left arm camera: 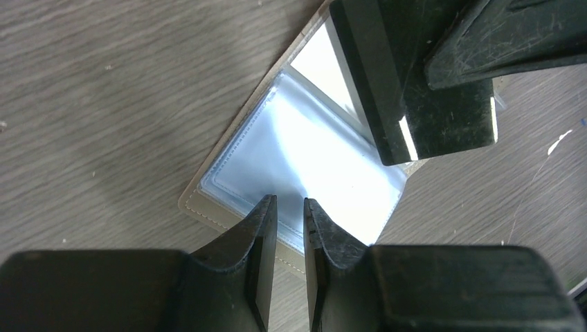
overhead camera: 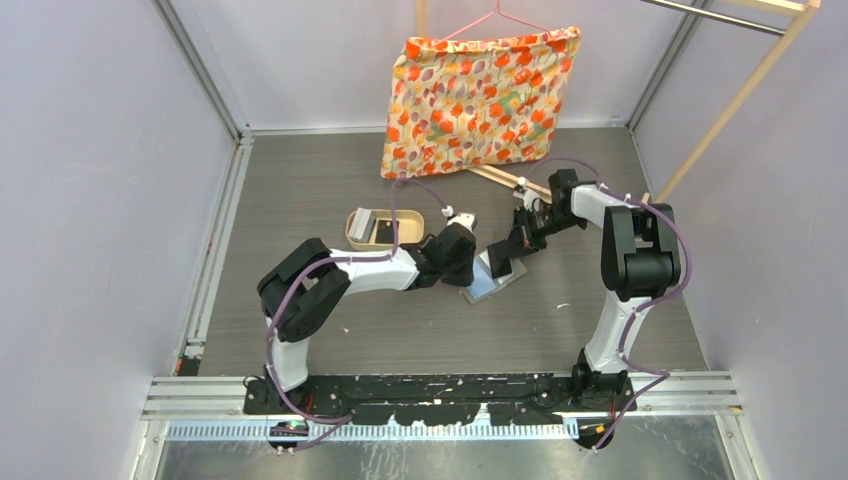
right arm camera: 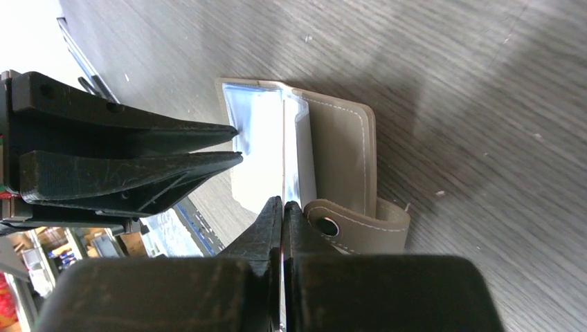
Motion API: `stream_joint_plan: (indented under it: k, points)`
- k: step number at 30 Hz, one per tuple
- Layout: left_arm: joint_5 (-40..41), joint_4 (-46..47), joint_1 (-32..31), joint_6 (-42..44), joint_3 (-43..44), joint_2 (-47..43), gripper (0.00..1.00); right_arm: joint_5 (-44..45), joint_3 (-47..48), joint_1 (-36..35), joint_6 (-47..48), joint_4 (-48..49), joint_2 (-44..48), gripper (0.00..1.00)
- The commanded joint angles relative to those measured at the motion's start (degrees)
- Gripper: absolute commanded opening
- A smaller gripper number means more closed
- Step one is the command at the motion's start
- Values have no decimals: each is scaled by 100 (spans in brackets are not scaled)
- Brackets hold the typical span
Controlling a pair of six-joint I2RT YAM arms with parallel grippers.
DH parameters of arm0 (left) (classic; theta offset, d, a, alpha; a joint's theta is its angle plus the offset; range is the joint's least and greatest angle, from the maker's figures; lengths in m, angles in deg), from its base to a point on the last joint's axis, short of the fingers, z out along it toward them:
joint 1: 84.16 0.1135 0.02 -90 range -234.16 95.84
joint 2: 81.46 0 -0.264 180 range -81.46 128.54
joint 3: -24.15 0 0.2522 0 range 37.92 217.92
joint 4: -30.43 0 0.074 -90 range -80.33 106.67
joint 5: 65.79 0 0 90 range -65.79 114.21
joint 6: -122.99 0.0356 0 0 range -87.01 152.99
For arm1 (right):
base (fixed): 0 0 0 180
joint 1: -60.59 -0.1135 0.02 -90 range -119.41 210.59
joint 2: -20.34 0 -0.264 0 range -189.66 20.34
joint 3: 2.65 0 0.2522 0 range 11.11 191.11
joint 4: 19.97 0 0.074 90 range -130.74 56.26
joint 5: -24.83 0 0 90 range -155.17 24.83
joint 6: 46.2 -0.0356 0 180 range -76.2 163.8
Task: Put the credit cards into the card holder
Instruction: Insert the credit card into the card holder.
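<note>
The card holder [overhead camera: 483, 288] lies open on the table, clear pockets up [left arm camera: 304, 159], its tan cover and snap strap showing in the right wrist view [right arm camera: 339, 152]. My right gripper [right arm camera: 283, 204] is shut on a black card [left arm camera: 436, 117], held on edge, its lower edge at the pocket by the holder's fold. My left gripper [left arm camera: 291, 207] is over the holder's near edge, its jaws a narrow gap apart with nothing between them. Its fingers also show in the right wrist view [right arm camera: 208, 162], tips at the clear pocket.
A tan oval tray [overhead camera: 352, 228] with a dark flat card-like thing [overhead camera: 382, 232] inside stands left of the holder. A flower-patterned cushion cover [overhead camera: 478, 100] hangs at the back. A wooden rack [overhead camera: 740, 100] stands at the back right.
</note>
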Motion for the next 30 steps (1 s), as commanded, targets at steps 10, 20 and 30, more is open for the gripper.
stream_joint_plan:
  k: [10, 20, 30]
  points:
    - [27, -92, -80, 525, -574, -507, 25, -228, -433, -212, -125, 494, 375, 1]
    - [128, 266, -83, 576, -710, -1195, 40, -227, -913, -229, -710, 1361, 788, 1]
    - [21, 1345, -75, -361, -2074, -2212, 52, -260, -1007, -343, -1023, 1596, 783, 1]
